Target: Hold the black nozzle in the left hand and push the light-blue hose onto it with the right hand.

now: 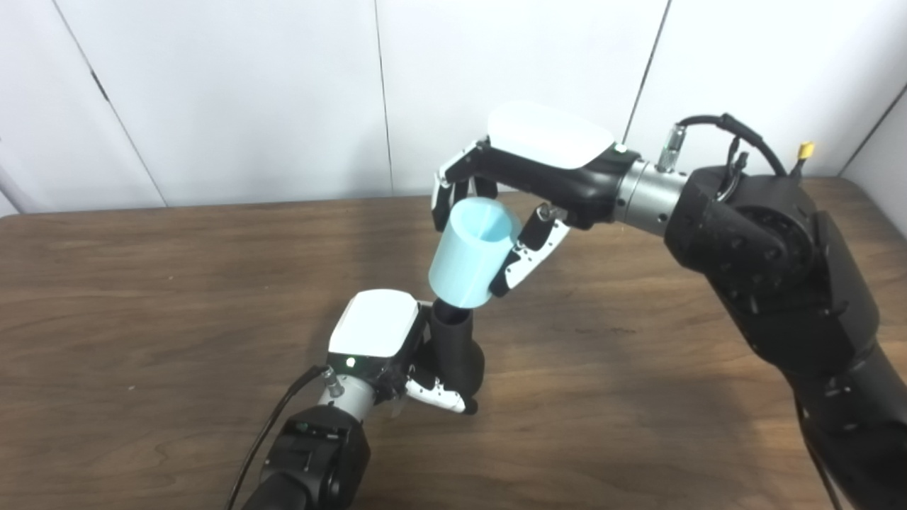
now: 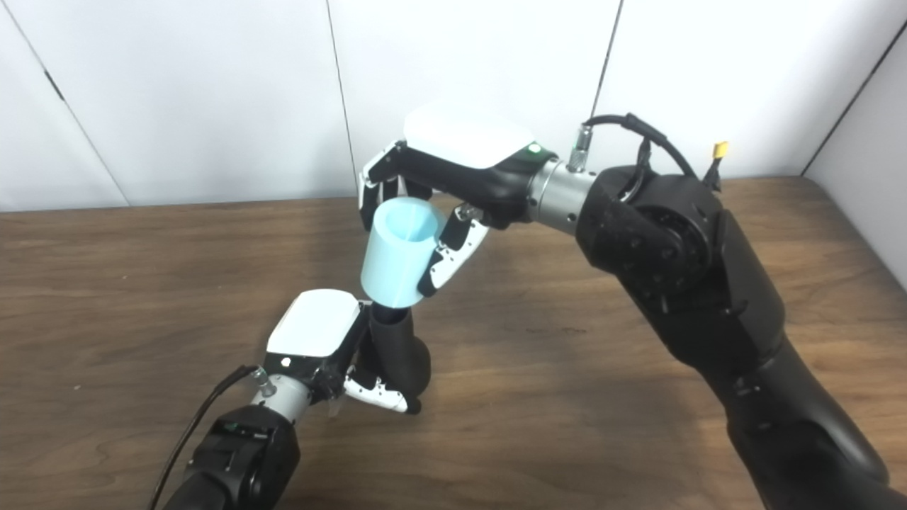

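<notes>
The left hand [image 1: 386, 343] sits low over the wooden bench [image 1: 142, 297], its fingers wrapped around the black nozzle [image 1: 457, 347]. The nozzle stands roughly upright in that grip, leaning a little, with its narrower top end rising above the hand and its thicker body hidden partly behind the white-tipped fingers [image 1: 436, 393] that curl across its lower part.

Directly above the left hand, the right hand [image 1: 521, 180] reaches in from the right with its white back facing up. Its fingers and thumb [image 1: 528, 251] close around the light-blue hose [image 1: 471, 255], a short, wide tube held tilted, open mouth up and toward the camera. The fingers press on the far side of the hose and the thumb lies along the near right side.

The lower rim of the hose meets the top of the nozzle, just above the left hand's fingers; the nozzle's tip seems to sit just inside that rim, though how far it goes in cannot be told.
</notes>
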